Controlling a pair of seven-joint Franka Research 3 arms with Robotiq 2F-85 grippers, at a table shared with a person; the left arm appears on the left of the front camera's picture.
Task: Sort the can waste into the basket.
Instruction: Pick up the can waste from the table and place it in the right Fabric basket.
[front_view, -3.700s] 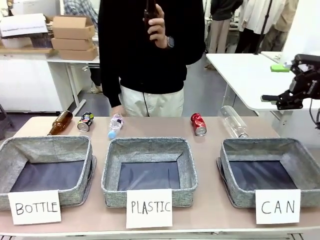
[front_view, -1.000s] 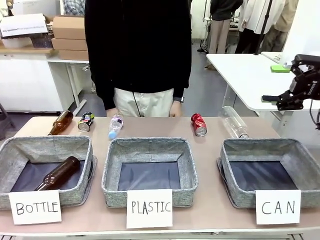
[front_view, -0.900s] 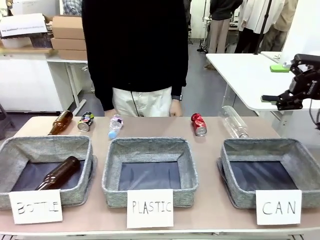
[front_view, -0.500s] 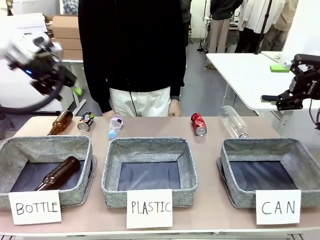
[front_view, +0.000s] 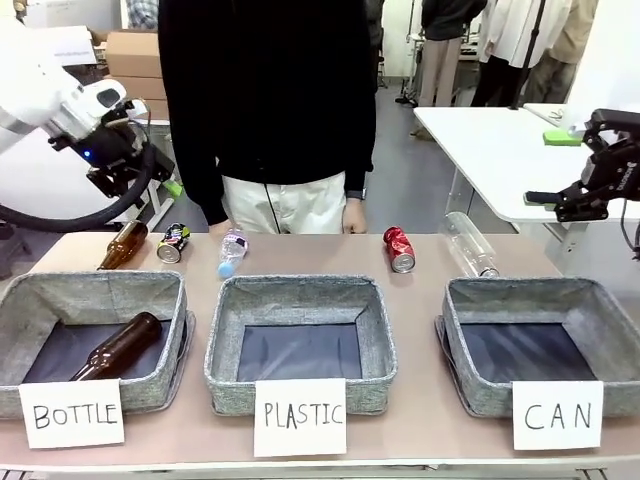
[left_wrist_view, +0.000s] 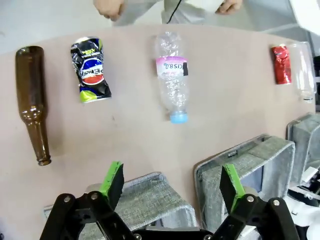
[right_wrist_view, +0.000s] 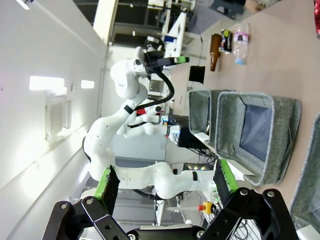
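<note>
Released, empty: left gripper (left_wrist_view: 173, 172) and right gripper (right_wrist_view: 165, 171); basket (front_view: 520, 290) seemingly cut off at right.

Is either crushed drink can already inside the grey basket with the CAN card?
No, the dented red metal can and the dark printed can both lie on the table beyond the square grey woven basket.

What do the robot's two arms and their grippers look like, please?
The left arm is glossy white with rounded segments and a thick black cable looping from its wrist. The left gripper and right gripper are black angular linkages with bolts, each with two fingers faced in bright green pads.
</note>
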